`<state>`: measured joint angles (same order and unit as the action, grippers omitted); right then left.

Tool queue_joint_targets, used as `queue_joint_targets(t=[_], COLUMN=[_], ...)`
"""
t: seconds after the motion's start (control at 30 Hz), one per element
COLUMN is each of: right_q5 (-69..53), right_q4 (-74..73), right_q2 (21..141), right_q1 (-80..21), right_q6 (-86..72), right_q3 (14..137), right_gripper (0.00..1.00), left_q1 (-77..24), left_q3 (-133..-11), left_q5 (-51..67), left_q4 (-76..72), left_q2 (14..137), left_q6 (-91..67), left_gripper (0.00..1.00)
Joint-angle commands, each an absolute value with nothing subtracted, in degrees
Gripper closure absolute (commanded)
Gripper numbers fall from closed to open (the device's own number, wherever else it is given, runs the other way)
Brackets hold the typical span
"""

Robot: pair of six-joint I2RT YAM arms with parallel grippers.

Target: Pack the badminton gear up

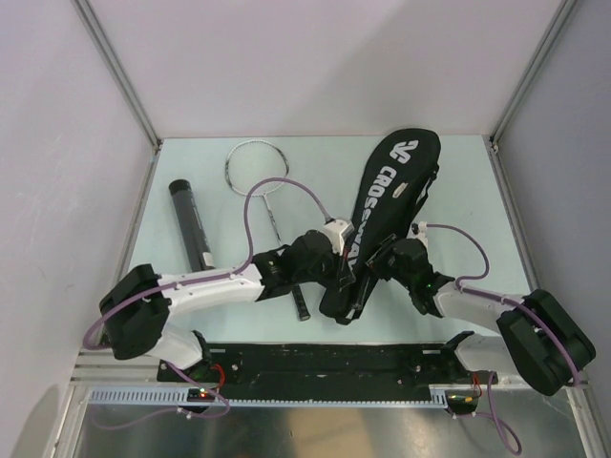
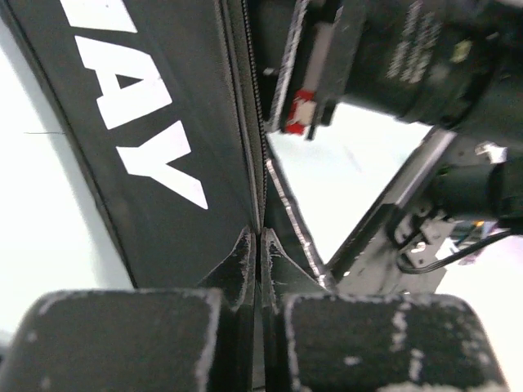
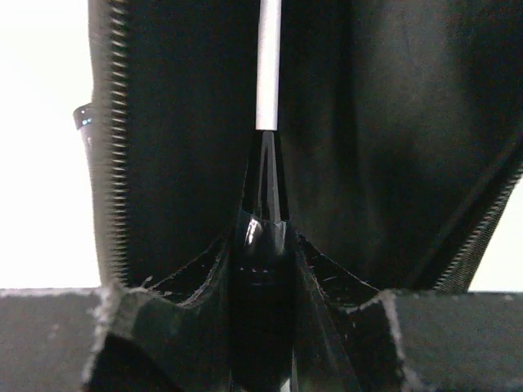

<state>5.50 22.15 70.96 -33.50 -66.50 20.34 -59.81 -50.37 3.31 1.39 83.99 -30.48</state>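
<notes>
Here, white-walled table (image 1: 468, 215); left tool (image 2: 260, 263) tight on bag (image 1: 396, 172), right tool (image 3: 265, 245) tight on racquet (image 3: 268, 65).

Printed lengthwise in white capitals on the black bag (image 1: 387, 186), right of centre: "CROSSWA", with the last letter covered at the near end. At the bag's far end, a white emblem (image 1: 409, 151), not legible as letters. From the left wrist, on the same bag, large white "AY" after a letter cut off at the top edge. From the right wrist, nothing legible.
</notes>
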Motion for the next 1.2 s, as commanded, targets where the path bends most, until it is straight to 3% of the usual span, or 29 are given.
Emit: queue_joint_targets(t=[0.0,0.33,0.47,0.67,0.9,1.07,1.17], right_q5=[12.85,12.96,10.62,11.49,8.8,5.47,5.45], right_q4=[28.59,35.73,36.16,37.76,38.66,31.63,25.04], right_q2=[72.93,83.12,82.69,81.89,90.54,91.92,88.69], right_q1=[-32.11,-31.26,-29.99,-29.51,-30.39,-30.66,-30.62], right_q6=[-69.69,-77.65,-78.17,-79.3,-75.11,-68.59,-63.63], right_q3=[22.33,23.01,22.78,22.61,25.61,27.49,27.63], right_gripper=[0.94,0.92,0.93,0.93,0.77,0.57,0.52], left_q1=[-61.2,-61.29,-60.91,-60.86,-60.96,-59.23,-59.1], left_q3=[-49.06,-46.51,-45.09,-43.43,-42.75,-42.56,-42.72], left_q5=[13.52,14.6,10.04,12.97,8.52,5.02,2.68], left_q4=[-4.27,-10.56,-8.92,-8.25,-8.8,-8.17,-7.25], left_q2=[78.97,80.4,79.31,80.07,78.21,79.9,79.78], left_q6=[-38.55,-44.61,-42.6,-42.72,-43.01,-44.52,-44.82], left_gripper=[1.0,1.0,1.0,1.0,1.0,0.99,0.83])
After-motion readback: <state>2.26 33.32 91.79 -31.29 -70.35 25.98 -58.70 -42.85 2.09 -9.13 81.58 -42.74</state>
